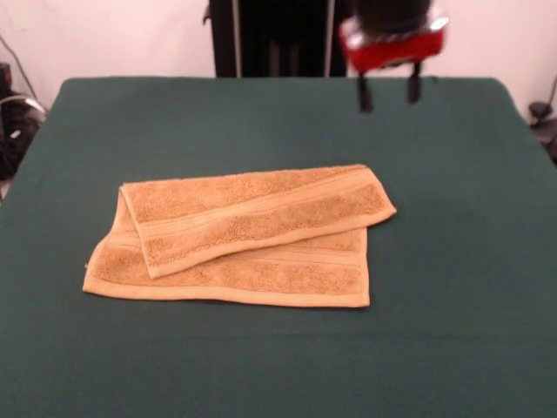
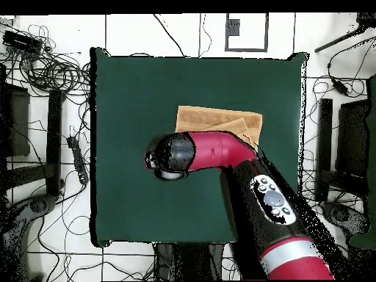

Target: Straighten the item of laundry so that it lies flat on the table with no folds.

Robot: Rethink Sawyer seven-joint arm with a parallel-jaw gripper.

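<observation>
Front view: towel (image 1: 244,239) lies folded over on the desk (image 1: 452,261), hand (image 1: 389,91) hovers spread and empty; next it probably needs to grab the top flap's corner.

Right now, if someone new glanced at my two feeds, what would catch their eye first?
The orange-tan towel lies mid-table, folded over itself, its upper layer slanting across the lower one. In the front view the red gripper hangs above the far side of the green table, fingers apart, clear of the towel. From overhead, the red arm hides part of the towel.
</observation>
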